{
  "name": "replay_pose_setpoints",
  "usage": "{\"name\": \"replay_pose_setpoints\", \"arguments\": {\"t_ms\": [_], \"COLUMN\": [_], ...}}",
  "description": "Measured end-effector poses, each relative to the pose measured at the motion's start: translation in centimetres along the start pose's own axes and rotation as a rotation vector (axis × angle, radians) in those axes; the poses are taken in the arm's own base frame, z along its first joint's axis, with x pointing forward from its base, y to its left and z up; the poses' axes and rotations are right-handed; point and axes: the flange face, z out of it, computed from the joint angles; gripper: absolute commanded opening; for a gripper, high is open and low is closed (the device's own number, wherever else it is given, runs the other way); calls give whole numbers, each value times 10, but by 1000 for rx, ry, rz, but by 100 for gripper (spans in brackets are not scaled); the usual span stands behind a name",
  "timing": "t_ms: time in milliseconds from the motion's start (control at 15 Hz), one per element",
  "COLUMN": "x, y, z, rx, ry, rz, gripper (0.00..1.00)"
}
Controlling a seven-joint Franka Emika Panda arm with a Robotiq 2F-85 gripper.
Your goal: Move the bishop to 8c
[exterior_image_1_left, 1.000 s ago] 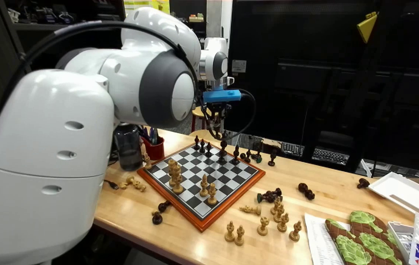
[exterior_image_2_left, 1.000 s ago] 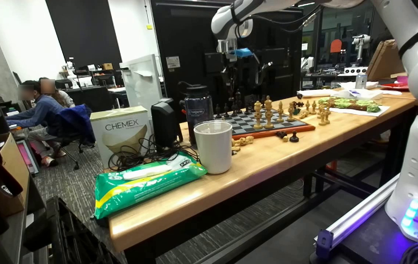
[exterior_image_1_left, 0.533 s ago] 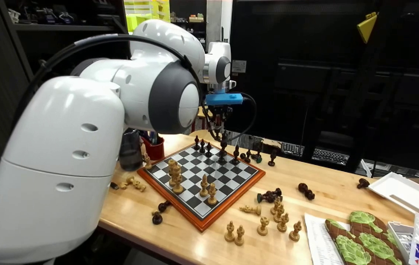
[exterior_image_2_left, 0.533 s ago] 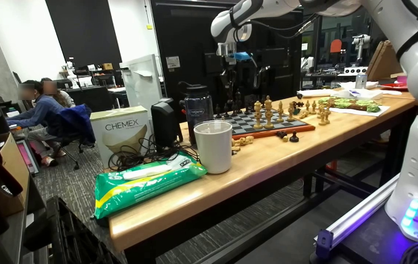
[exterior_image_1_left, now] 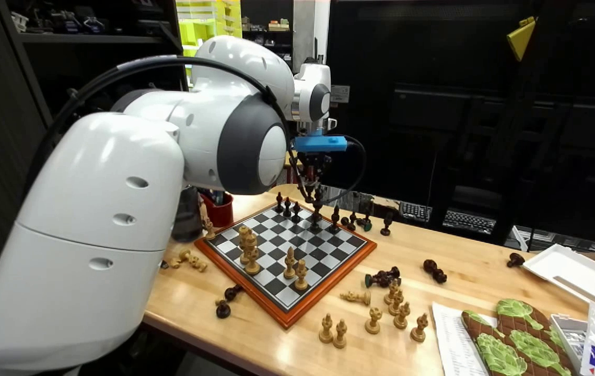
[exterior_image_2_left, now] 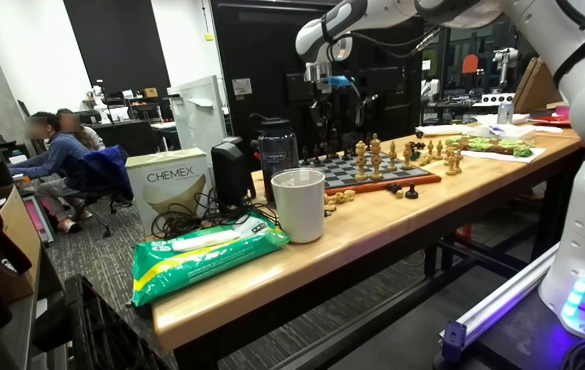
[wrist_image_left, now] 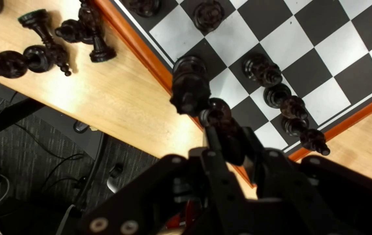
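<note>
My gripper (wrist_image_left: 228,128) is shut on a dark bishop (wrist_image_left: 220,113), whose smooth rounded head points back between the fingers in the wrist view. The gripper (exterior_image_1_left: 311,194) is over the far corner of the chessboard (exterior_image_1_left: 331,284) in an exterior view; there the held piece is hard to tell from the dark pieces behind. The gripper also shows above the board in an exterior view (exterior_image_2_left: 325,115). In the wrist view the bishop is over the board's orange rim (wrist_image_left: 140,52), beside a tall crowned dark piece (wrist_image_left: 190,91). I cannot tell whether its base touches the board.
Several dark pieces (wrist_image_left: 261,70) stand close by on the far rows. Light pieces (exterior_image_1_left: 251,256) stand on the near side. Loose pieces (exterior_image_1_left: 381,279) lie around the board. A water bottle (exterior_image_2_left: 278,149), a mug (exterior_image_2_left: 298,205) and a red pen cup (exterior_image_1_left: 220,211) are beside it.
The arm has come down and slightly to the right in an exterior view, bringing the gripper and the held bishop lower over the board's far edge. The standing pieces have not moved.
</note>
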Motion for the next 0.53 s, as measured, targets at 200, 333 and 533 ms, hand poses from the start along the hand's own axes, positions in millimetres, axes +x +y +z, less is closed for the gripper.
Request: {"name": "replay_pose_setpoints", "arguments": {"t_ms": [200, 333, 533], "x": [0, 0, 1], "y": [0, -1, -3], "z": [5, 8, 10], "rx": [13, 25, 37], "ry": [-10, -13, -15], "rz": [-1, -2, -5], "gripper": [5, 5, 5]}}
